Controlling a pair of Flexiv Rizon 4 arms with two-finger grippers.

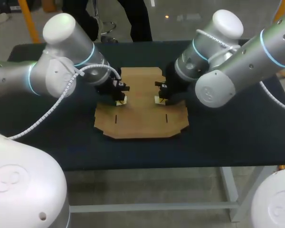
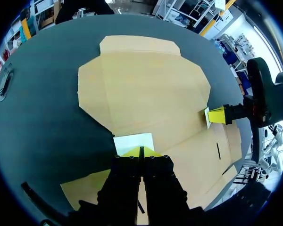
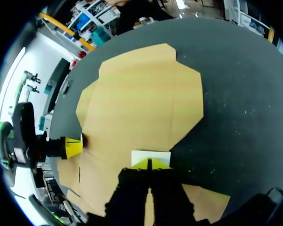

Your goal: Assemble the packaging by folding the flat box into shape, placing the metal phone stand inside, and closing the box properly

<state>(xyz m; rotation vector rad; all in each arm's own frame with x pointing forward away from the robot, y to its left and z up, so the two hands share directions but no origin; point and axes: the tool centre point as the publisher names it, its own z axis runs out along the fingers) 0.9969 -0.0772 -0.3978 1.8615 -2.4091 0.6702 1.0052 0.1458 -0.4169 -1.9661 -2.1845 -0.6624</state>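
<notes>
The flat box (image 1: 141, 107) lies unfolded on the middle of the table (image 1: 228, 137). The left gripper (image 1: 120, 100) bears down near its left edge and the right gripper (image 1: 159, 99) near its right. Each has its jaws closed tip to tip, gripping nothing. They probably pin the sheet along its creases so the side flaps can be folded. No phone stand is visible.

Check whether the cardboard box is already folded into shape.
No, the cardboard box lies flat and unfolded on the table.

The flat box (image 1: 141, 111) lies on the table (image 1: 228, 135), left end effector (image 1: 120, 100) at its left side, right end effector (image 1: 159, 99) opposite.
</notes>
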